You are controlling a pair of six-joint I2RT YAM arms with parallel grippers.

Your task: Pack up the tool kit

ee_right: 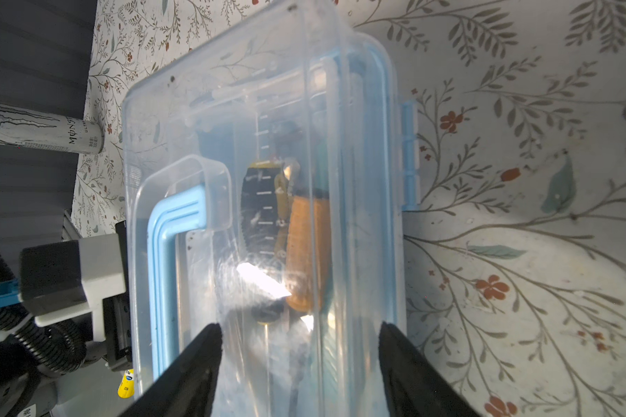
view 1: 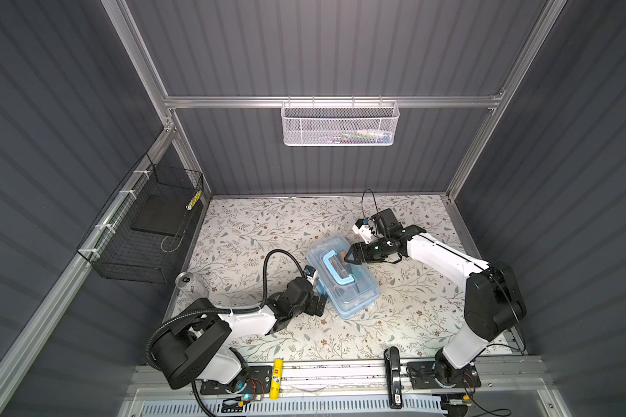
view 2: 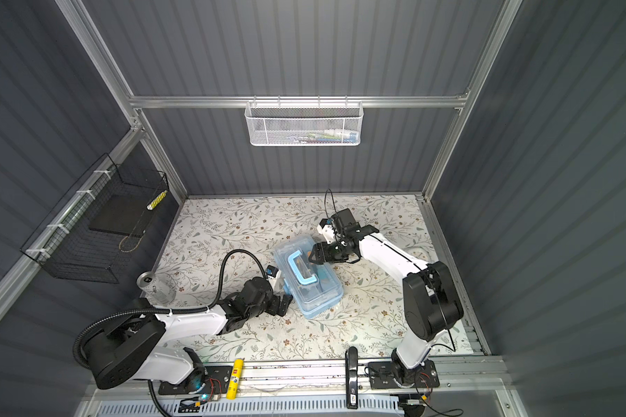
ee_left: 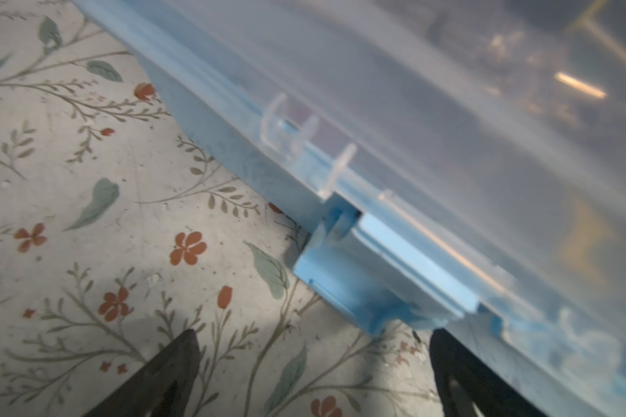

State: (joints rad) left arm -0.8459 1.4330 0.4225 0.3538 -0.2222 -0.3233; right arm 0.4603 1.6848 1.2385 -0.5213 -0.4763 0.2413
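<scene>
- Floral-patterned tabletop (view 1: 253,231), both top views: small rectangular light-blue plastic tool box (view 1: 358,292) (view 2: 322,294) lies near its middle.
- Left wrist view: left gripper (ee_left: 311,364) released, jaws wide; the box's blue latch (ee_left: 376,285) sits just beyond them.
- Right wrist view: right gripper (ee_right: 300,361) spread apart over the clear lid (ee_right: 268,108), grasping nothing.

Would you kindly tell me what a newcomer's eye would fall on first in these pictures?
The light-blue tool box, clear lid on top, lies askew in the middle of the floral table. Both arms meet at it: the right tool is open over the far end of the lid, and the left tool is open beside the blue latch. A white mesh basket hangs on the back rail.
</scene>
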